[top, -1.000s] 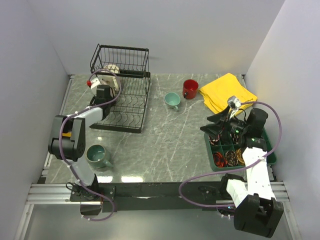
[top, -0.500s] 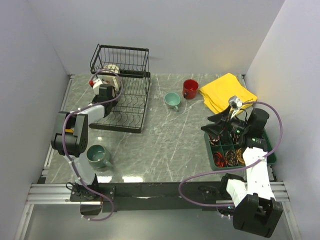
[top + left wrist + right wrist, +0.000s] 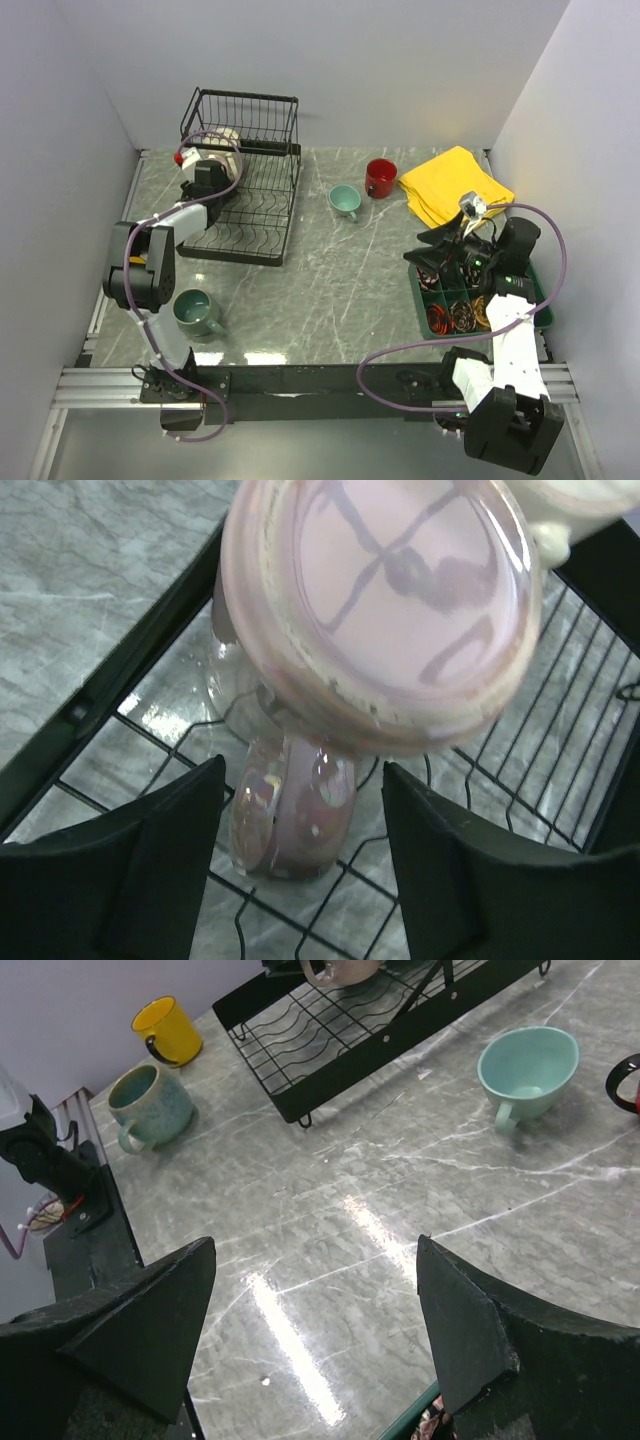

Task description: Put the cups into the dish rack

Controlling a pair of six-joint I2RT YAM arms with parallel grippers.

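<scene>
The black wire dish rack [image 3: 262,205] stands at the back left. In it lies a pinkish cup with its glossy underside showing, its handle [image 3: 290,815] pointing down onto the wires. My left gripper [image 3: 305,860] stands open around that handle, with a gap on each side. A cream cup [image 3: 585,505] sits just behind. On the table are a grey-green cup [image 3: 195,312], a small teal cup [image 3: 345,200], a red cup [image 3: 380,177] and a yellow cup [image 3: 170,1030]. My right gripper [image 3: 315,1330] hangs open over bare table, holding nothing.
A folded yellow cloth [image 3: 455,185] lies at the back right. A green compartmented tray [image 3: 535,300] with small items sits under the right arm. White walls close in the table on three sides.
My left gripper has opened and let go of the pinkish cup's handle, after reaching slightly farther back over the rack. The right arm has stayed put.
</scene>
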